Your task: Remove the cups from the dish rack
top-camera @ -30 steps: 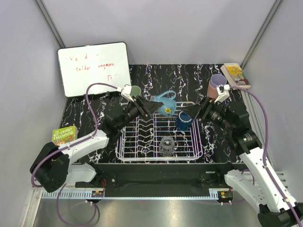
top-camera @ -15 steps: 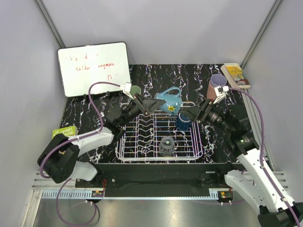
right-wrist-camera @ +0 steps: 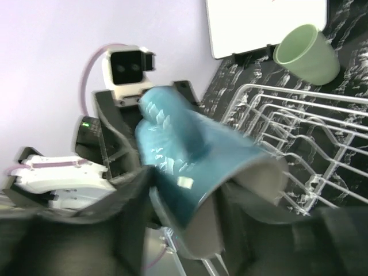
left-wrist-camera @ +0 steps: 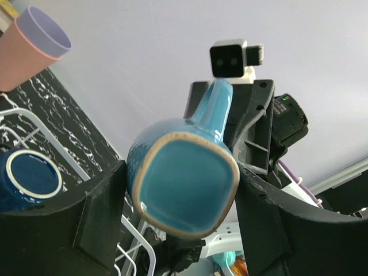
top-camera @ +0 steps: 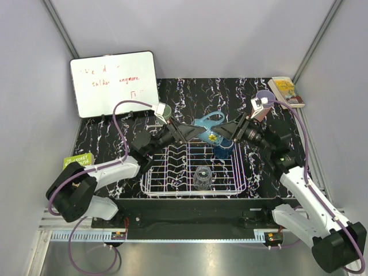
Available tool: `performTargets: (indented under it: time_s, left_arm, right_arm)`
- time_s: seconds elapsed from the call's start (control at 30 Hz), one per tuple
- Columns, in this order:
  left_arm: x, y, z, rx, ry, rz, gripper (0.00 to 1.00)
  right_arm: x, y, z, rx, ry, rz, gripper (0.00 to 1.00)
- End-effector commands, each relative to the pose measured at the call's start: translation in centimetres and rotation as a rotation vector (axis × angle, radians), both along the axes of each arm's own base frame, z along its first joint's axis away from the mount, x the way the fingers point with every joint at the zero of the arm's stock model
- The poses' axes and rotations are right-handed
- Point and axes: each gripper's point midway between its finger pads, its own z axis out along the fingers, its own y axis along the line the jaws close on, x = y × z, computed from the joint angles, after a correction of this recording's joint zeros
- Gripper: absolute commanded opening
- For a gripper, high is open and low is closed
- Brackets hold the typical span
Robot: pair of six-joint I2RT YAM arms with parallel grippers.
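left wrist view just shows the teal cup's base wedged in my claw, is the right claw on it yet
Observer: In the right wrist view the right claw straddles the teal cup at the end opposite your grip. It's too blurred to tell if it's touching.
Operator: where's the cup over the table
Observer: The top view puts it in the air above the far edge of the dish rack.
Operator: anything in the rack besides the blue one
Observer: Yes, a clear glass near the front middle.
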Motion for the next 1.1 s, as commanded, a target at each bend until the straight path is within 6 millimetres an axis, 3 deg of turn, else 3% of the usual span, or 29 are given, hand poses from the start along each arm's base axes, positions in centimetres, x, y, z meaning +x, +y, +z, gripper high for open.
performTargets:
  time_s: [0.0,0.07,0.13,0.17,0.3,0.33,0.37,0.4,0.47,0.5,0.53,0.57,0.63,0.8,0.83,0.87,0.9,0.93,1.07]
  left_arm:
    - [-2.7,-0.2,5.7,-0.131,-0.169,-0.074,0.00]
    - [-2.7,-0.3,5.5,-0.125,-0.166,-0.074,0.00]
    - [-2.6,-0.3,5.5,-0.115,-0.166,-0.074,0.00]
    - [-2.6,-0.4,5.3,-0.110,-0.164,-0.073,0.00]
    - [-1.8,-0.9,4.8,-0.052,-0.144,-0.064,0.04]
    - [-1.6,-1.0,4.5,-0.026,-0.153,-0.061,0.12]
    - [-1.4,-1.0,4.6,-0.010,-0.157,-0.053,0.37]
    - [-0.9,-1.0,3.7,0.041,-0.133,-0.044,0.51]
    - [0.5,-0.7,4.1,0.134,-0.185,0.022,0.87]
    - [2.0,-0.2,1.8,0.268,-0.147,0.096,0.94]
    - [2.8,0.1,3.0,0.299,-0.166,0.137,0.99]
    - [3.3,0.6,1.5,0.383,-0.125,0.161,0.99]
    - [4.9,2.1,2.8,0.424,-0.139,0.274,0.99]
    - [6.9,6.2,2.5,0.474,-0.058,0.493,0.99]
    - [6.7,7.0,2.9,0.465,-0.055,0.525,0.99]
    - [6.9,7.7,2.0,0.483,-0.032,0.552,0.99]
    - [7.1,8.5,1.9,0.482,-0.014,0.598,0.99]
    - [6.9,9.1,2.0,0.477,-0.006,0.617,0.99]
    - [6.7,10.9,-0.2,0.529,0.075,0.676,0.99]
  right_arm:
    - [0.1,0.7,2.1,0.035,-0.068,0.029,0.37]
    - [-0.1,0.8,1.9,0.036,-0.061,0.033,0.23]
    - [-0.2,0.9,1.8,0.036,-0.060,0.035,0.15]
    - [-0.3,0.8,1.8,0.036,-0.057,0.032,0.03]
    - [-0.7,0.6,1.8,0.028,-0.057,0.032,0.00]
    - [-0.8,0.5,1.5,0.017,-0.041,0.024,0.00]
    - [-1.0,0.2,1.9,0.012,-0.060,0.014,0.00]
    - [-0.9,0.0,2.0,0.005,-0.063,-0.001,0.00]
    - [-1.1,-0.5,2.2,-0.027,-0.074,-0.026,0.00]
    - [-0.9,-0.8,2.3,-0.039,-0.080,-0.047,0.00]
    - [-0.8,-1.1,2.6,-0.066,-0.098,-0.061,0.00]
    - [-0.6,-1.3,2.0,-0.093,-0.074,-0.077,0.00]
    - [0.2,-1.9,1.8,-0.138,-0.066,-0.121,0.00]
    - [2.5,-2.5,1.3,-0.189,-0.012,-0.208,0.00]
    - [3.2,-2.6,1.9,-0.199,-0.014,-0.231,0.00]
    - [4.3,-3.3,2.0,-0.219,-0.007,-0.292,0.00]
    - [5.4,-3.6,0.3,-0.274,0.060,-0.322,0.00]
    - [6.3,-3.9,2.3,-0.287,0.035,-0.356,0.00]
    - [11.0,-5.1,2.6,-0.417,0.125,-0.488,0.00]
